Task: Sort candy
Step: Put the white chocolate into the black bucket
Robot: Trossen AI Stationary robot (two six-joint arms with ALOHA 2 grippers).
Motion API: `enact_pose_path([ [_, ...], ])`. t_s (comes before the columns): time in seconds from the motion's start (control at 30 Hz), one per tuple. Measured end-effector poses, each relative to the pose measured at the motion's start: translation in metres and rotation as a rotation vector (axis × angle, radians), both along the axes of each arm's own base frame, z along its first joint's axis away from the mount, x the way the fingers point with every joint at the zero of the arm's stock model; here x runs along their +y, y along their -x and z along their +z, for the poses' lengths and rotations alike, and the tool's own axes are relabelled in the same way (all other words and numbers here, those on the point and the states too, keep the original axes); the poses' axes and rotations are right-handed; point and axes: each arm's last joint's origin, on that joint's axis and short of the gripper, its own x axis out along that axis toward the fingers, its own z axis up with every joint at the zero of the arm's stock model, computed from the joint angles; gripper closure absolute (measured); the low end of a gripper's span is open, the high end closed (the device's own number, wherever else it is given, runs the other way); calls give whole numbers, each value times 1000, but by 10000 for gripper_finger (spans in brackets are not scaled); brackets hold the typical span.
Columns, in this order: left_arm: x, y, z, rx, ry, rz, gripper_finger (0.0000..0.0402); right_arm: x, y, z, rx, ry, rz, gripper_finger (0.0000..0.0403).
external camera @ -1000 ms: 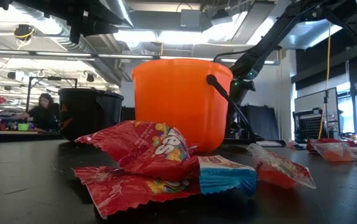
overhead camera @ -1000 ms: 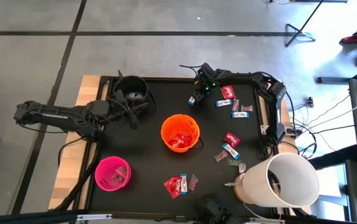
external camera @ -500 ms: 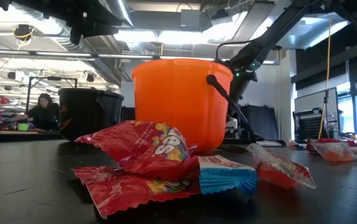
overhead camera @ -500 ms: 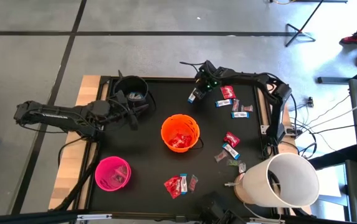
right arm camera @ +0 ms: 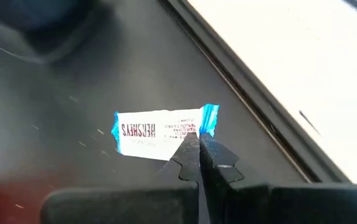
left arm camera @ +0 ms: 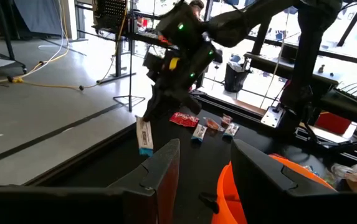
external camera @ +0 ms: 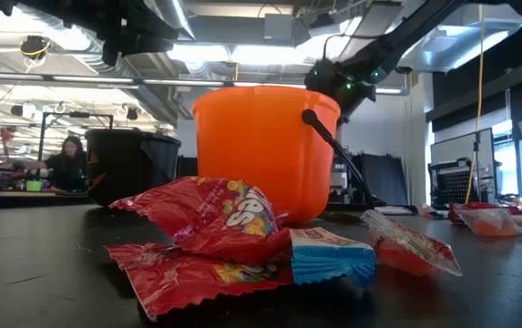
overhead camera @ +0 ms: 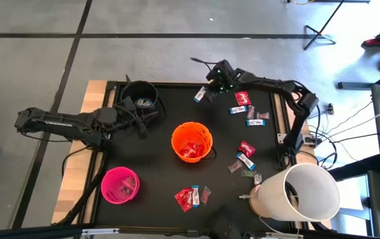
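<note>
High: right gripper (overhead camera: pixel 203 93) is at the far edge of the table (overhead camera: pixel 156 166), holding a blue-and-white bar (overhead camera: pixel 199 95) up off the surface. Black bucket (overhead camera: pixel 140 95) lies to its left, orange bucket (overhead camera: pixel 191 141) nearer the front; more candy sits right of the gripper by the table's right edge. Left gripper (overhead camera: pixel 151 114) waits just beside the black bucket.

Low: right arm shows above the orange bucket (external camera: pixel 265 150); bar itself can't be made out here. Red packets (external camera: pixel 215 228) lie in the foreground.

Left wrist: left fingers (left arm camera: pixel 159 174) part-open, nothing between them. Bar (left arm camera: pixel 144 134) hangs from the right gripper (left arm camera: pixel 156 106), long axis roughly vertical, clear of the table.

Right wrist: jaws pinched shut on one blue end of the bar (right arm camera: pixel 162 129), which extends sideways from the tips (held by the edge only, so grip looks marginal). My read: next is carry to a bucket; orange one is nearer.
</note>
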Motion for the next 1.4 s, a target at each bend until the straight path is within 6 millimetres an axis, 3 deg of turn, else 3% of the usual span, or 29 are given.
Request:
enact_pose_path([
  [0.3,1,-8,-7,54,-28,20,266,37,-25,44,-233,144,171,402],
  [0.5,10,-15,-13,80,-10,110,266,60,-40,59,-346,209,249,402],
  [0.63,18,-21,-18,92,7,104,256,74,-48,62,-375,245,291,402],
  [1.03,43,-39,-25,16,75,98,166,95,-59,68,-427,296,343,402],
  [1.4,47,-52,-29,-52,129,4,156,104,-63,72,-473,317,378,402],
])
